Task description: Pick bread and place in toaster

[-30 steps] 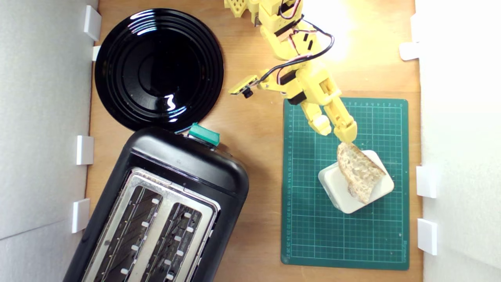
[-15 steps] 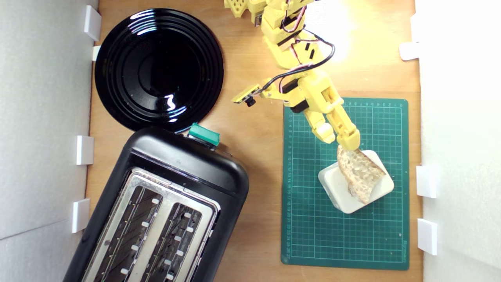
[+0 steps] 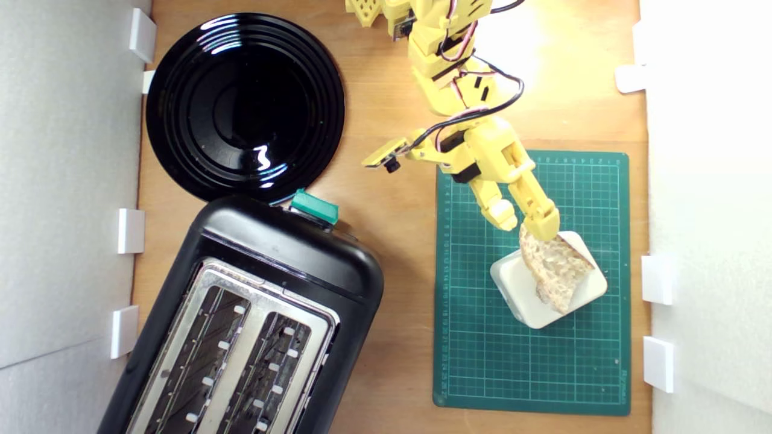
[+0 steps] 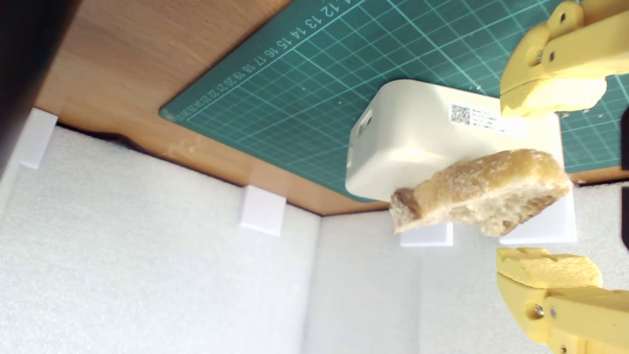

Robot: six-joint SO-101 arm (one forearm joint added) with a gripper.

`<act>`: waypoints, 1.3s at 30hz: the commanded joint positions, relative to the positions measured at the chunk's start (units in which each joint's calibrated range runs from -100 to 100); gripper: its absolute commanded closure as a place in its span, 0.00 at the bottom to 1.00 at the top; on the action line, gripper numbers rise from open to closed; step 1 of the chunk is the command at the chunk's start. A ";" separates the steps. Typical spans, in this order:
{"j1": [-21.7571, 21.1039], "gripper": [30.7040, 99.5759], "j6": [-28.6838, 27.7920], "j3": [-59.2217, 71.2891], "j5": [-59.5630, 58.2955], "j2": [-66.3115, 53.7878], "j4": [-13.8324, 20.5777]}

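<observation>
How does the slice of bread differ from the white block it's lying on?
The bread is tan, holey and rough, with a brown crust; the block is smooth, cream and plain apart from a small label. The bread is a thin irregular slice, rounded at one end; the block is thick and boxy with rounded corners. The bread overhangs the block's edge. Both sit on the green mat.

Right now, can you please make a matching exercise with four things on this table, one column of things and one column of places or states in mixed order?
Things:
1. half-slice of rustic bread
2. large black two-slot toaster
3. round black plate
4. yellow gripper

Places or states:
A. slots empty
B. open, a finger on each side of the bread's end
C. leaning on the cream rounded block
D. bare, beside the toaster's green lever knob

Pairs: 1-C, 2-A, 3-D, 4-B
</observation>
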 commanded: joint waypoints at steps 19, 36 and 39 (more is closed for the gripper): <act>-2.72 0.16 2.02 -8.27 -1.80 4.04 -1.30; -5.05 0.16 3.54 -11.17 -1.80 6.95 -3.38; -4.97 0.16 3.54 -11.17 -1.80 6.95 -3.38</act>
